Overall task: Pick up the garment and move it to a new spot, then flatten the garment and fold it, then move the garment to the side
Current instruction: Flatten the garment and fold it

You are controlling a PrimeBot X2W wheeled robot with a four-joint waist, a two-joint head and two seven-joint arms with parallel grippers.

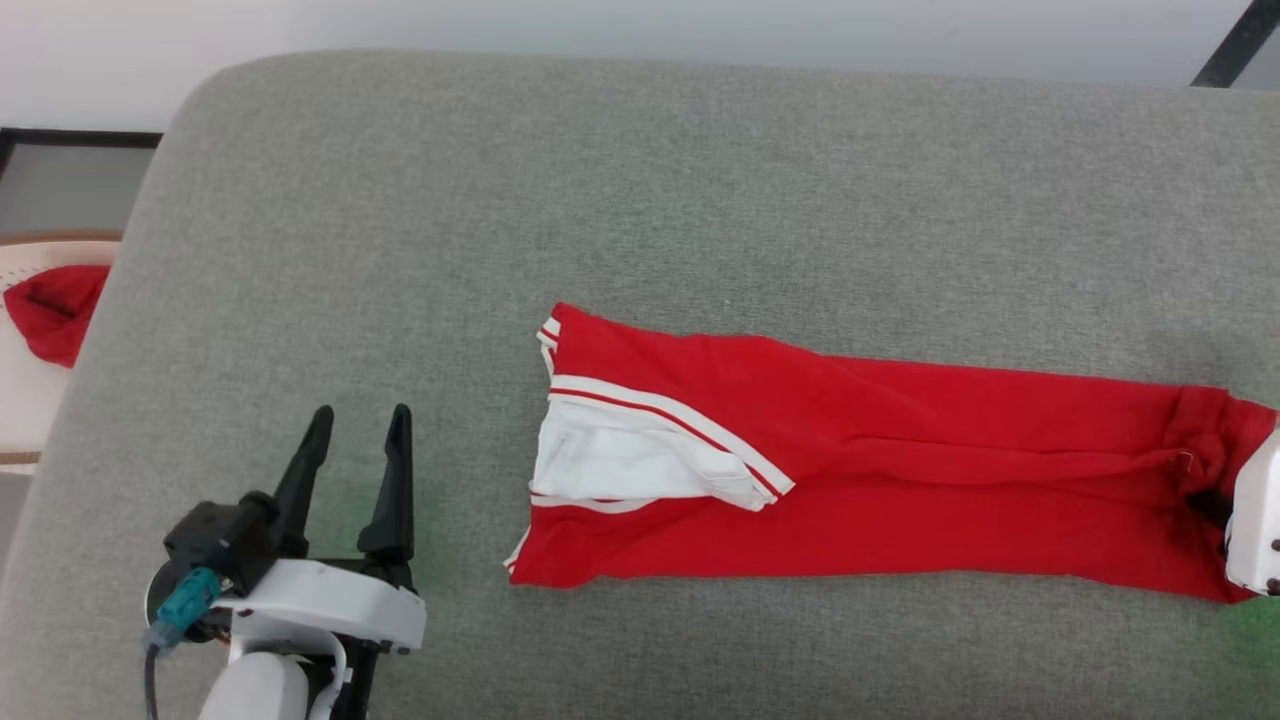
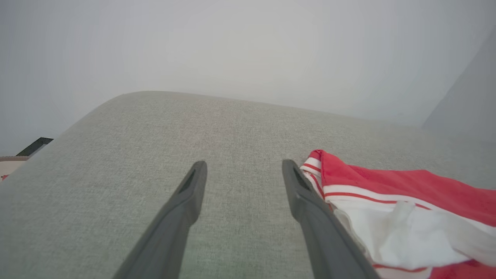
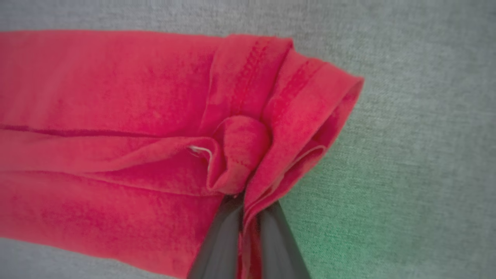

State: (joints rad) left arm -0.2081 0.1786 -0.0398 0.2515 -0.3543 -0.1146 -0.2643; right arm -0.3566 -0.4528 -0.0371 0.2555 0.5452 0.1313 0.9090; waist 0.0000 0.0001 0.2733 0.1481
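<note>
The garment lay on the grey cushion as a long band folded lengthwise, running from the middle of the head view to its right edge. At its left end a white sleeve end with striped trim lay on top. The right gripper was at the garment's far right end, its fingers clenched on a bunched hem fold, with red cloth pinched between them. The left gripper hung over bare cushion just left of the garment, not touching it, its fingers released and spread apart. In the left wrist view the gripper had the trimmed end just beside its right finger. A red bundle sat off the cushion's left edge.
</note>
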